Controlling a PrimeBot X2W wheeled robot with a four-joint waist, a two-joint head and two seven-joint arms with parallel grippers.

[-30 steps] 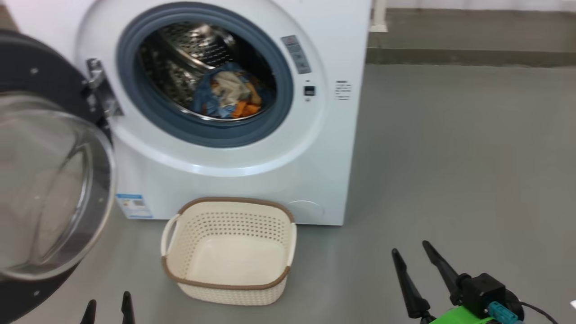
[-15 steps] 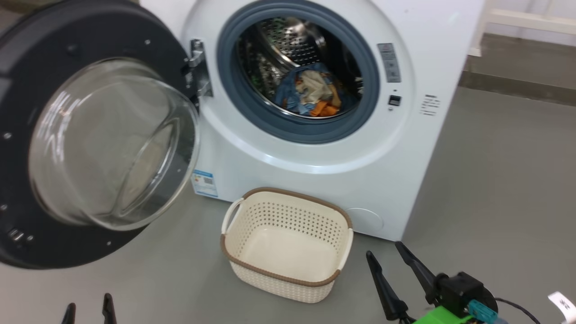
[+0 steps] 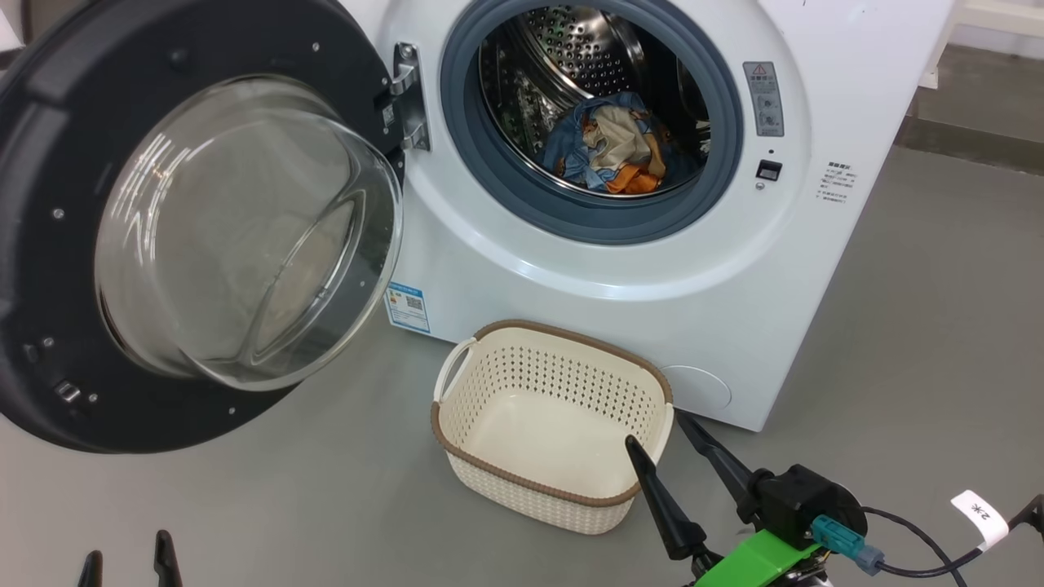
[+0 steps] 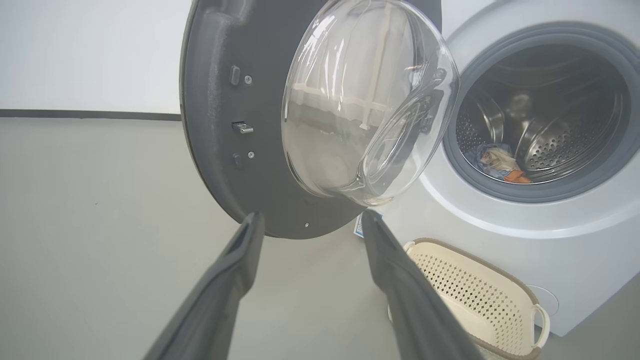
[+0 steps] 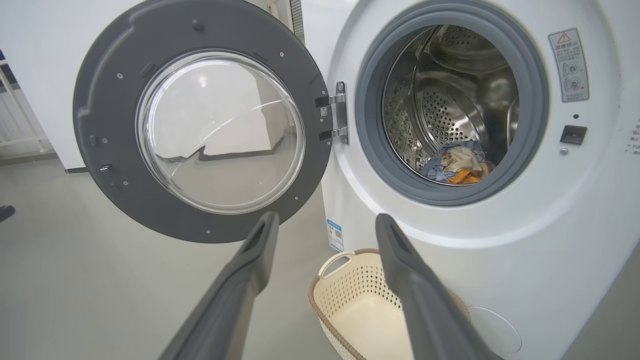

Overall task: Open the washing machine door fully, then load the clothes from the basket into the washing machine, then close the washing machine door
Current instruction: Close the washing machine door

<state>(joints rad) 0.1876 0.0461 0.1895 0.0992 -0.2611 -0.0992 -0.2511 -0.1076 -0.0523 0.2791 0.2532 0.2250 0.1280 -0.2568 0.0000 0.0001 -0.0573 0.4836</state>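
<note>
Grey floor (image 3: 897,326), white washing machine (image 3: 506,269) standing on it, cream basket (image 3: 538,505) just in front

Bright, even light; glare streaks on door glass (image 3: 245,232).

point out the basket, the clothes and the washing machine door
the basket (image 3: 538,504), head view, its perforated front wall
the clothes (image 3: 608,151), head view, beige cloth in mid-pile
the washing machine door (image 3: 245,228), head view, its glass window

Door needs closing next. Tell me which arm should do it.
Left, probably. The door hangs open on the robot's left, just ahead of the open left gripper; the right gripper hovers by the empty basket, farther from the door.
</note>
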